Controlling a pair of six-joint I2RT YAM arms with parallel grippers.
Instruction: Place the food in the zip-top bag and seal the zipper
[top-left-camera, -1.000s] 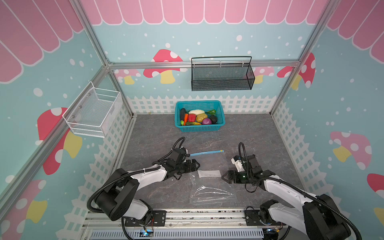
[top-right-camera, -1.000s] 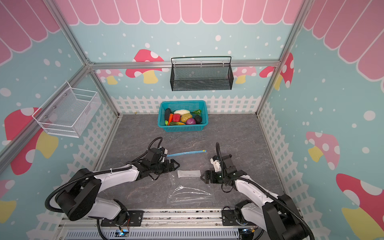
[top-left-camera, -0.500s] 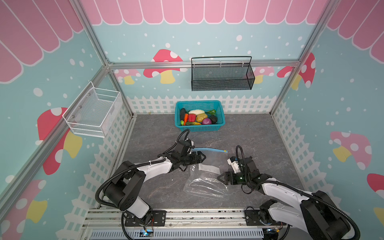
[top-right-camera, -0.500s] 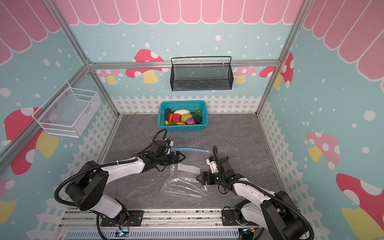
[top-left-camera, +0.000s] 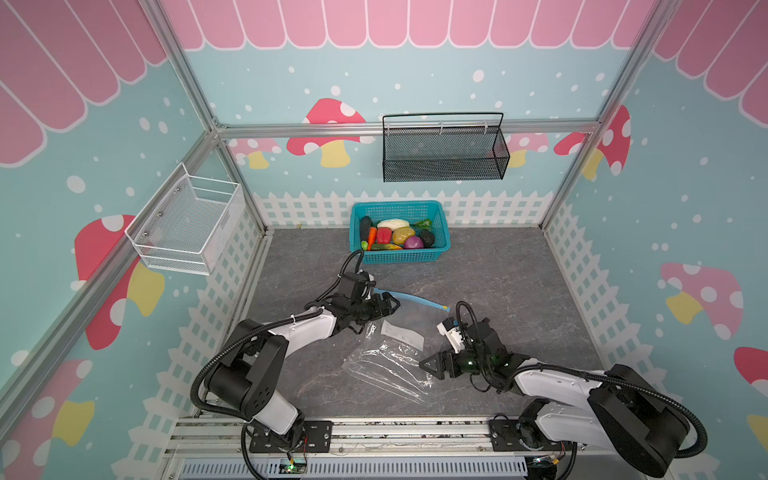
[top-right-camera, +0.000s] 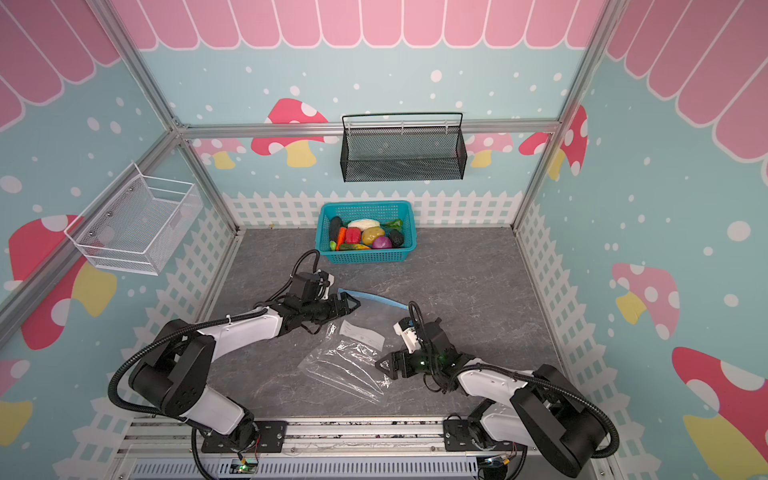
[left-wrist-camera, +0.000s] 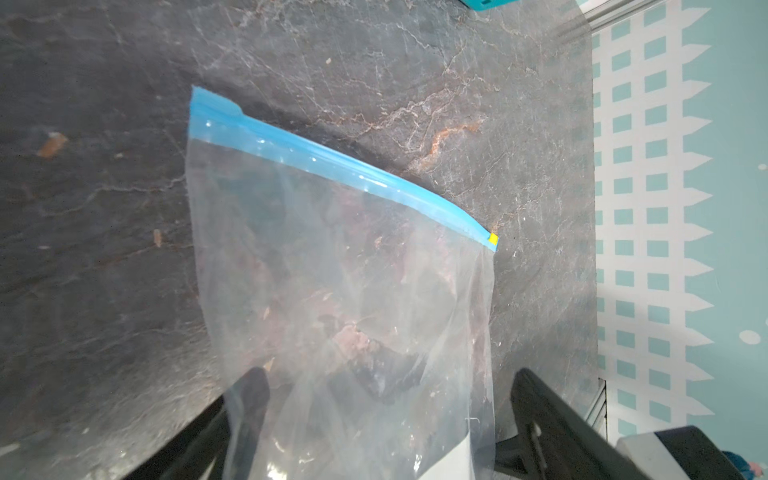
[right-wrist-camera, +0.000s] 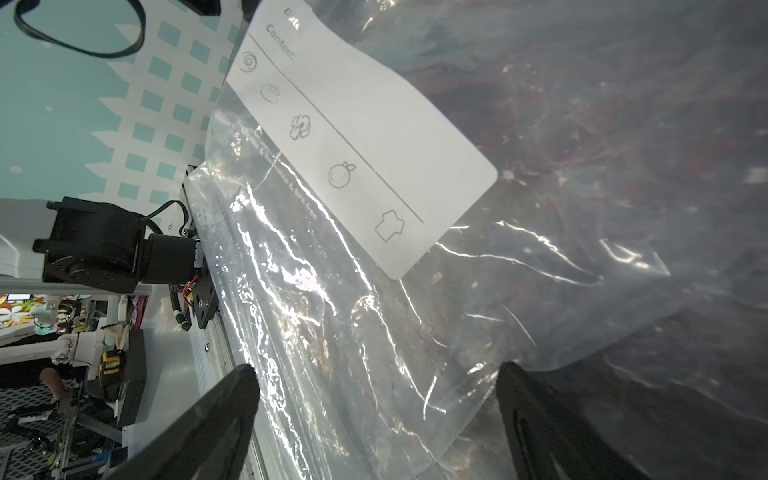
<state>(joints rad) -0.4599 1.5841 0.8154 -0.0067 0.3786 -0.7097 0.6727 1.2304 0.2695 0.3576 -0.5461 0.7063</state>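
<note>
Now, bag (top-left-camera: 388, 359) lies crumpled on floor (top-left-camera: 498, 282) between arms, zipper (top-left-camera: 415, 300) toward basket (top-left-camera: 395, 204), food (top-left-camera: 401, 237) all in basket. Left gripper (top-left-camera: 392, 305) spread, straddling bag by zipper; right gripper (top-left-camera: 428, 368) spread at bag's side edge. Best pinch one zipper lip only, lift gently.

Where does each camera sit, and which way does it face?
Top views: high overhead, looking down on both arms, clear crinkly plastic bag, teal lattice basket.
Left wrist: on left arm, facing the bag's light-blue zipper strip; open left claw shows.
Right wrist: on right arm, facing the bag's white label; open right claw shows.
All show the bag.
</note>
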